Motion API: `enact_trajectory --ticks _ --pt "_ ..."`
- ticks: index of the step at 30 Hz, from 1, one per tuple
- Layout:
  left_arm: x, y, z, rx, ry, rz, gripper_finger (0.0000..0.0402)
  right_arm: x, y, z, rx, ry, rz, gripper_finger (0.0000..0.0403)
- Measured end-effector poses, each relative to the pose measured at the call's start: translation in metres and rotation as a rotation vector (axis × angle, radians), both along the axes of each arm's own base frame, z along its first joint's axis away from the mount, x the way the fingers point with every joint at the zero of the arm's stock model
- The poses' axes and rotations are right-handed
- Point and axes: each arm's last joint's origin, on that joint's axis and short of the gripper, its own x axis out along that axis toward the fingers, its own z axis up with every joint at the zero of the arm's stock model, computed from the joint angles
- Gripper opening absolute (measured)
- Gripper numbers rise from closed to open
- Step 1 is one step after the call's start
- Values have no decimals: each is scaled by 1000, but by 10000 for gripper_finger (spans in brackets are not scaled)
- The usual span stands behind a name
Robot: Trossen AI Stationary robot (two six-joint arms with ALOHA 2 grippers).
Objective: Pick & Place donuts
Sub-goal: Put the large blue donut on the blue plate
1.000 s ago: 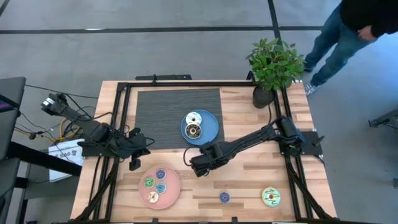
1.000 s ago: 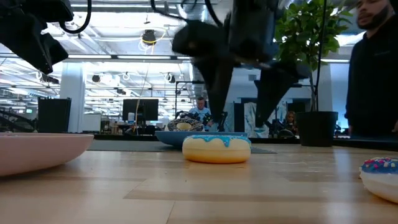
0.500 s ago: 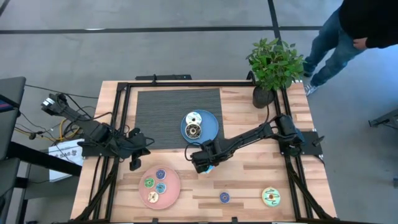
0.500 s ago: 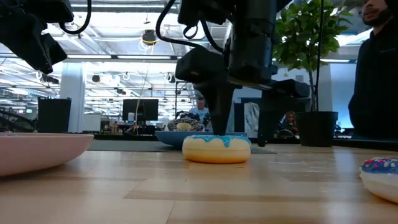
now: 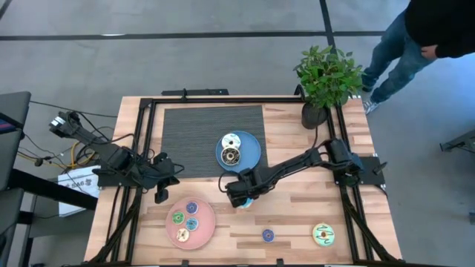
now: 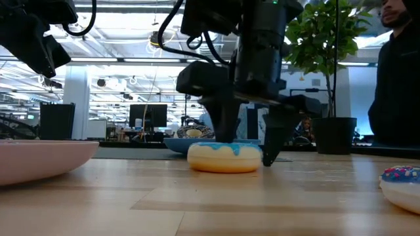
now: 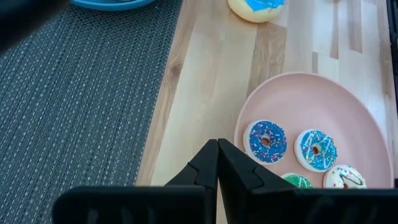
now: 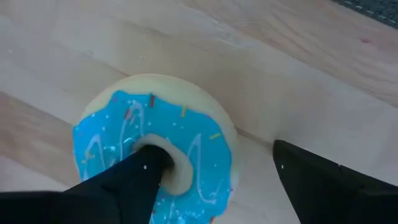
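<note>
**A:** Your right gripper is spread wide over the teal donut mid-tabletop, one finger in the hole, one outside, nothing clamped yet. Left gripper is pinched shut, parked near the pink plate.

**B:** That glossy rounded ring could squirt sideways on the smooth wood if you close off-centre.

- Your wooden tabletop carries a dark mat, blue plate, pink plate, potted plant.
- Loose donuts: teal-iced donut, small blue donut, yellow-green donut.
</note>
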Motion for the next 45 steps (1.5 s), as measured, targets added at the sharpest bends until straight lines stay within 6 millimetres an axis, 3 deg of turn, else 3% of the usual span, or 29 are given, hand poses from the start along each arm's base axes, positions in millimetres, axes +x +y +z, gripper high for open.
enact_trajectory --ticks 23,31,37,45 --pt "0 0 0 0 -1 0 0 1 0 2 -4 -18 27 181" --pt "0 0 0 -1 -1 0 0 8 0 28 -48 -31 142 164" --pt "0 0 0 -7 -1 7 0 17 -22 70 -158 -9 225 162" --pt "0 1 0 11 -10 24 0 31 -78 106 -246 -63 311 159"
